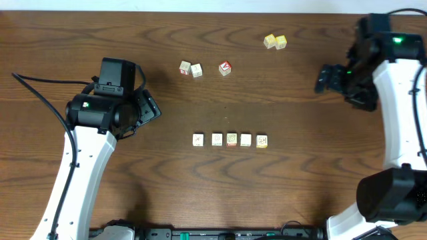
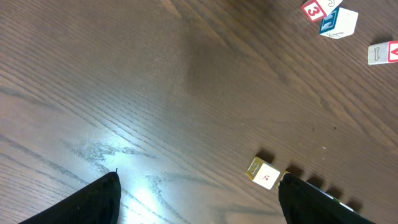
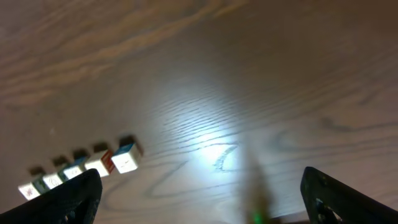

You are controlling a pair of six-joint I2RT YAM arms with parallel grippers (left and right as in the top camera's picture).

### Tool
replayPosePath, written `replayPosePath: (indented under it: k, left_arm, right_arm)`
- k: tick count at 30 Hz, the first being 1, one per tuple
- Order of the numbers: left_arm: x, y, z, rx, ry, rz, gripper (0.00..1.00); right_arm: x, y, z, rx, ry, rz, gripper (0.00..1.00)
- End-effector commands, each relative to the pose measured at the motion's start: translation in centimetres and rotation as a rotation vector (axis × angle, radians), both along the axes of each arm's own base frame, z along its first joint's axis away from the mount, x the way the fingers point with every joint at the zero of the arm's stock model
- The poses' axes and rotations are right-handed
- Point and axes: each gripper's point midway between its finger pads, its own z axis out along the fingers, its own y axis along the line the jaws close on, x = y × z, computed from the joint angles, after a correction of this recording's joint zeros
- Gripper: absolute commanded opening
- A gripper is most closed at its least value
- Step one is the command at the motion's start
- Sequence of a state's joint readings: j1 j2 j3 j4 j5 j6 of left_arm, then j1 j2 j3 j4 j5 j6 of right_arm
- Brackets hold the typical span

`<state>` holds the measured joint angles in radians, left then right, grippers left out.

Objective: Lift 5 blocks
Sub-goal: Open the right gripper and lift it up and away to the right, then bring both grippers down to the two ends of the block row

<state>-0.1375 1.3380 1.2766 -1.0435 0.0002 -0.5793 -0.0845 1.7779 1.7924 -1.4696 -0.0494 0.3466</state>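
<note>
Five blocks (image 1: 231, 139) sit in one straight row on the table (image 1: 307, 193), a little to the robot's side of centre. Small gaps between neighbours; none stacked, all flat on the wood. Faces whitish-cream, with a reddish print on the middle one and a yellowish tint on the right-end one.

Other items, farther back on the table:
- pair of pale cubes (image 1: 191, 69), just beside each other
- red-faced cube (image 1: 225, 68), a short way right of that pair
- two yellow cubes (image 1: 275, 42), touching, farthest back

Left end effector (image 2: 198, 185): released, fingers wide apart, nothing between them. It is left of the row and well apart from it in the overhead view. Its wrist view shows the nearest block at the inner edge of one finger; contact cannot be told.

Right end effector (image 3: 199, 186): released, fingers spread wide, only bare wood between them. It is at the far right of the table, well apart from the row. Its wrist view shows the row at lower left.
</note>
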Motion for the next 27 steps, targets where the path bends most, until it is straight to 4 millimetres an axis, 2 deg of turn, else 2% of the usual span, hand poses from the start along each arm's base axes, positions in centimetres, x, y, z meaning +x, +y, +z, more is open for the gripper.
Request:
replayPosePath:
  k: [1, 15, 22, 24, 27]
  left_arm:
    - [0.0, 0.3, 0.0, 0.012, 0.0, 0.007, 0.82]
    - [0.0, 0.3, 0.0, 0.012, 0.0, 0.007, 0.81]
    - [0.0, 0.3, 0.0, 0.012, 0.0, 0.007, 0.81]
    - [0.0, 0.3, 0.0, 0.012, 0.0, 0.007, 0.81]
    - [0.2, 2.2, 0.2, 0.144, -0.008, -0.019, 0.81]
  right_arm:
    - [0.1, -0.7, 0.3, 0.028, -0.012, -0.016, 0.99]
    - [-0.1, -0.5, -0.2, 0.033, 0.003, -0.014, 0.99]
    - [-2.5, -0.3, -2.8, 0.042, 0.121, 0.008, 0.99]
    - [-3.1, -0.2, -4.1, 0.044, 0.149, 0.006, 0.94]
    - [-3.5, -0.2, -6.4, 0.048, 0.172, -0.028, 0.91]
